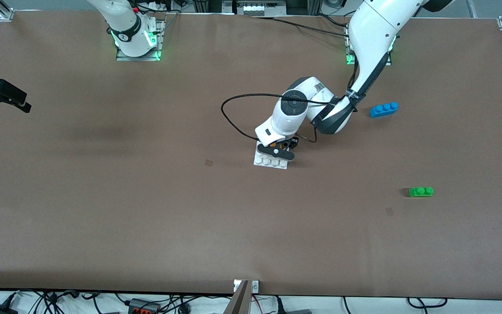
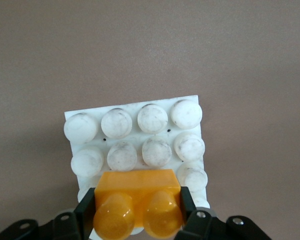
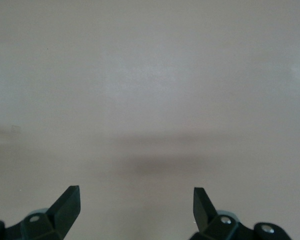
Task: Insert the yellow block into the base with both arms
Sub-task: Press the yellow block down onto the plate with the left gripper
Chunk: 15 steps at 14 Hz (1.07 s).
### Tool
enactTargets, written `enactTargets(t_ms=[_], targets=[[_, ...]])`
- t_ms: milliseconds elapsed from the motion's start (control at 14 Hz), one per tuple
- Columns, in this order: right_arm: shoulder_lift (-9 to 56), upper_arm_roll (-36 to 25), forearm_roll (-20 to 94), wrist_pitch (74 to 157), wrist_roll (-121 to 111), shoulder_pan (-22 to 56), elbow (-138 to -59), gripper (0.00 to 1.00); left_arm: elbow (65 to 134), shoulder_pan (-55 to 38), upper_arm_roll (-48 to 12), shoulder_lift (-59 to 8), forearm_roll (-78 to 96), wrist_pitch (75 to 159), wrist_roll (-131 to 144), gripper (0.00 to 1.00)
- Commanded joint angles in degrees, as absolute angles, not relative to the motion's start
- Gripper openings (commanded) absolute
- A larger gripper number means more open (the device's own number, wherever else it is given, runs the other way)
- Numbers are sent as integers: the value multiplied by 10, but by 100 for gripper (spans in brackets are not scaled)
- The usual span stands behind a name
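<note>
The insertion step is judged to be in hand: the yellow block [image 2: 138, 202] is clamped between the fingers of the left gripper [image 1: 280, 150] and is held over the base [image 1: 270, 161], at the part of the plate farther from the front camera. The block is not yet seated on the studs. The next move is judged to call for a straight downward press with the block squared to the stud rows, the plate being steadied against sliding. The block is seen as a small yellow-orange brick with two glossy rounded studs, gripped by its two ends. The base is a flat white square plate with a grid of scuffed round studs, lying near the table's middle. The blue brick [image 1: 384, 109] lies at about two o'clock from the base and the green brick [image 1: 421, 191] at about four o'clock, both well apart from it. The right gripper [image 3: 136, 205] waits over bare table at the right arm's end, wide open and empty.
</note>
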<state>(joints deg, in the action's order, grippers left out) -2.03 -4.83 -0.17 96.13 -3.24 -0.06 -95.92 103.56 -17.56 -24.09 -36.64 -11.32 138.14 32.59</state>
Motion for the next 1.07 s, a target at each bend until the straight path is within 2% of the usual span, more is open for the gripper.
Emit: enactTargets(t_ms=[0, 714, 1000], targets=[[-24, -48, -1, 963, -27, -3, -962, 100, 1039, -160, -236, -384, -134, 1398, 332, 25], [-23, -48, -1, 963, -28, -4, -961, 100, 1049, -154, -241, -360, -132, 1362, 336, 25], [-23, -49, -1, 962, -29, -4, -961, 100, 1061, -149, -260, -356, -131, 1361, 340, 25]])
